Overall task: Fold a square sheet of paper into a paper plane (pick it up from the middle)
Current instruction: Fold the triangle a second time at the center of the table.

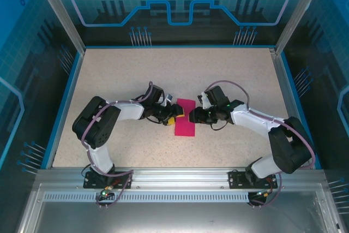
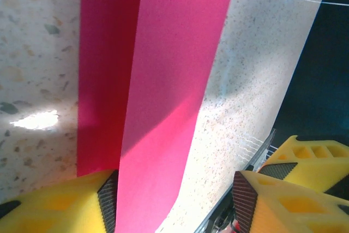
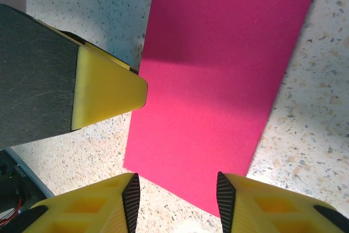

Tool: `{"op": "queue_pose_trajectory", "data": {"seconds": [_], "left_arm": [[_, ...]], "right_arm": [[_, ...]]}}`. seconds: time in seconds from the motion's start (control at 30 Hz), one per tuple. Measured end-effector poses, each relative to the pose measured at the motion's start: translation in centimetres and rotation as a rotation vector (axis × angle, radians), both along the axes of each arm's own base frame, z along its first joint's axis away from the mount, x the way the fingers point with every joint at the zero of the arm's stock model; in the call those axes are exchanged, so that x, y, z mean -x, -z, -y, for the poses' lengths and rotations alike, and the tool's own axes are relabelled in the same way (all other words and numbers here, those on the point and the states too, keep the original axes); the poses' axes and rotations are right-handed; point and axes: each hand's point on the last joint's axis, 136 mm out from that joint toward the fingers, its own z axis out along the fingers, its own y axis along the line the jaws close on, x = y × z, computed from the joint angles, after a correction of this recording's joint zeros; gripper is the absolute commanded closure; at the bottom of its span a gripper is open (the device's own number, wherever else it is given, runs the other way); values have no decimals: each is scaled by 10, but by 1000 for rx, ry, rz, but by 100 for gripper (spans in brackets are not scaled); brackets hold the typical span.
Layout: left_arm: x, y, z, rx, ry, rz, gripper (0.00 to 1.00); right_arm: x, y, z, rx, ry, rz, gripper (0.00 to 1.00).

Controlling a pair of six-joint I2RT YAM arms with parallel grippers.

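Observation:
The magenta square sheet of paper [image 1: 184, 117] lies at the table's centre, folded in half into a narrow rectangle; no paper plane is in view. My left gripper [image 1: 172, 117] sits at its left long edge, open. In the left wrist view the upper layer [image 2: 169, 80] rises slightly off the lower one [image 2: 103, 80] and runs past the left pad, with the left gripper [image 2: 174, 200] pinching nothing. My right gripper [image 1: 192, 115] hovers at the right edge. Its jaws [image 3: 178, 197] stand open over the flat paper [image 3: 218, 64], with the left gripper's yellow finger [image 3: 109, 88] opposite.
The speckled tabletop [image 1: 125, 69] is bordered by a blue rim and glass walls. A metal rail [image 1: 180, 175] runs along the near edge where both arm bases are bolted.

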Motion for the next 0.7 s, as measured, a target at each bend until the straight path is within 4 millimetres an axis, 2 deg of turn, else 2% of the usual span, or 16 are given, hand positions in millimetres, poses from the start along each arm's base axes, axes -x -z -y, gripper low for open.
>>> {"op": "queue_pose_trajectory", "data": {"seconds": [0.1,0.33,0.57,0.7], "left_arm": [[0,-2,0,3,-3,0,52],[-2,-6,3,28,-11,-8,59],[-4,-8,5,44,-27,-16,67],[-4,-9,5,46,-31,-21,69]], "right_arm": [[2,1,1,1,0,-2,56],[9,-1,1,36,-22,38,53],[36,-4,-21,173,-160,192,47],[47,-5,-31,248,-232,286,41]]}}
